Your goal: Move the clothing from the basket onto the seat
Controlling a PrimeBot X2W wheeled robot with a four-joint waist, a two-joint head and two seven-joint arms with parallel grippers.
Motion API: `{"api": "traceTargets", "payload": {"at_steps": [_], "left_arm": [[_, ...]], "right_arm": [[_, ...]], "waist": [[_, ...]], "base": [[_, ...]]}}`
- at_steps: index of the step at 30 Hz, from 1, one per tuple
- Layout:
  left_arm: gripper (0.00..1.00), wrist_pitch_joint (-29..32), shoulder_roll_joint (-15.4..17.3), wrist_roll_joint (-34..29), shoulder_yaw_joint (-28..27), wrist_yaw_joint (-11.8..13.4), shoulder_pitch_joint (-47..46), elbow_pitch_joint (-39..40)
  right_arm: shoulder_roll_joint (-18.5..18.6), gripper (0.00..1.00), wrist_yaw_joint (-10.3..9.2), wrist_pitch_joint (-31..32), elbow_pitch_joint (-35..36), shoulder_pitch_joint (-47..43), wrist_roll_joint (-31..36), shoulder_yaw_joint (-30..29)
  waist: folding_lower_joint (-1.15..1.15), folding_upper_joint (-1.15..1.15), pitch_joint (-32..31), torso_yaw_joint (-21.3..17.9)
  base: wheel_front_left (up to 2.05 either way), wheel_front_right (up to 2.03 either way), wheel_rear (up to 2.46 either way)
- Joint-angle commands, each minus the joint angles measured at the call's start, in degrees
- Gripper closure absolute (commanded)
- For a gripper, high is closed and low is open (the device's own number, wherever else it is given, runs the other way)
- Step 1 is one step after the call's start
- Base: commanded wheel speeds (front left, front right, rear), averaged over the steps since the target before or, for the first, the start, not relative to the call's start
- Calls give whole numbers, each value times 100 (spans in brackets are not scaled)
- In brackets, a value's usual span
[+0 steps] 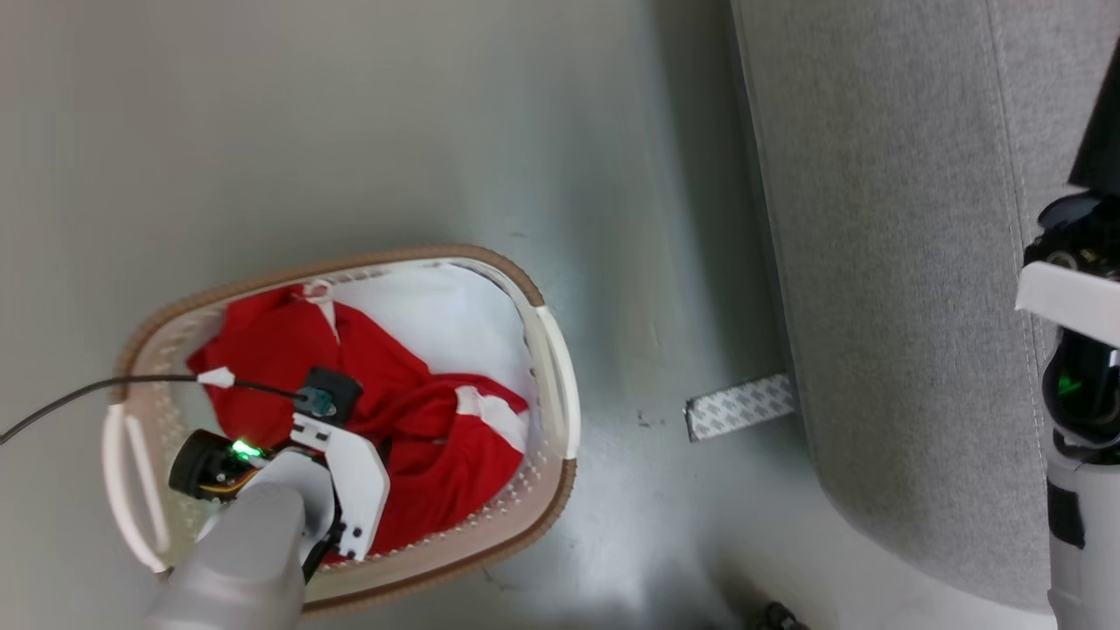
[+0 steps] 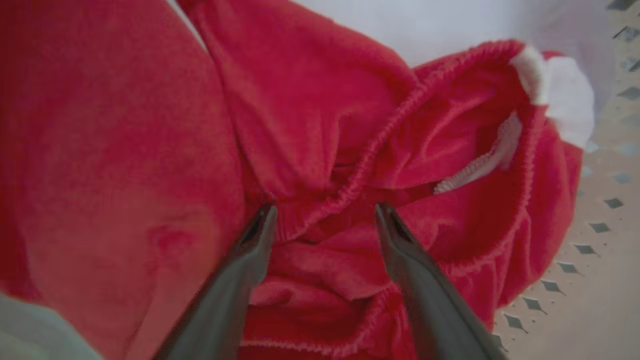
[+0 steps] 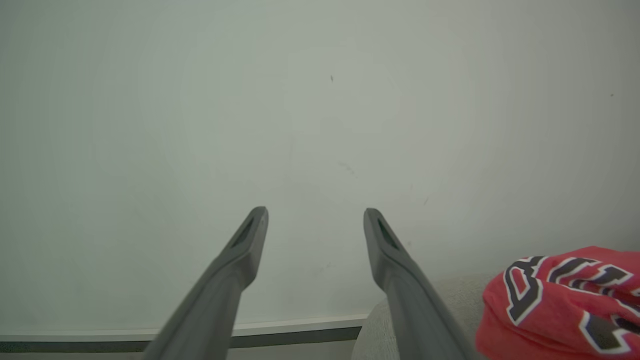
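Basket [image 1: 394,255] location, head view: 8 o'clock, on the floor [image 1: 350,131], well apart from the seat [image 1: 892,262] at 3 o'clock. Clothing [image 1: 271,341] lies crumpled inside the basket, with white fabric [image 1: 437,306] on its 1 o'clock side. The left wrist housing [image 1: 341,472] hangs over the clothing and hides the finger tips in this view.

The left wrist view supplies that detail: the left pincer [image 2: 325,215] stands wide, its 2 fingers straddling a gathered elastic hem of the red cloth, with nothing clamped. The perforated basket wall shows at 4 o'clock.

The right wrist view adds 1 further item: a red lettered garment [image 3: 565,295] resting on the seat at 4 o'clock. The right pincer [image 3: 315,212] stands wide and empty.
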State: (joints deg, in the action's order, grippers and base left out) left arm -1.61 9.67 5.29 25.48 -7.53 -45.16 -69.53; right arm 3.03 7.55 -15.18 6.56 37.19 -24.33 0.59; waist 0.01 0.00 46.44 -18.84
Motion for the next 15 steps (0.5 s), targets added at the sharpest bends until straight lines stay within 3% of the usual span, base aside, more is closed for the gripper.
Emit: {"api": "traceTargets", "payload": {"at_steps": [1, 13, 15], "left_arm": [[0, 103, 41, 124, 99, 16, -96, -93], [0, 1496, 109, 566, 1172, -6, -135, -409], [56, 1473, 139, 673, 1251, -6, -200, -360]], "right_arm": [[-21, 0, -13, 6, 76, 110, -48, -16], [-21, 0, -13, 6, 86, 234, -91, 69], [-21, 0, -13, 6, 74, 245, -106, 71]], "waist": [[-1, 0, 195, -131], [-1, 0, 416, -201], [-1, 0, 428, -217]], "base": [[0, 0, 0], [0, 0, 0], [0, 0, 0]]}}
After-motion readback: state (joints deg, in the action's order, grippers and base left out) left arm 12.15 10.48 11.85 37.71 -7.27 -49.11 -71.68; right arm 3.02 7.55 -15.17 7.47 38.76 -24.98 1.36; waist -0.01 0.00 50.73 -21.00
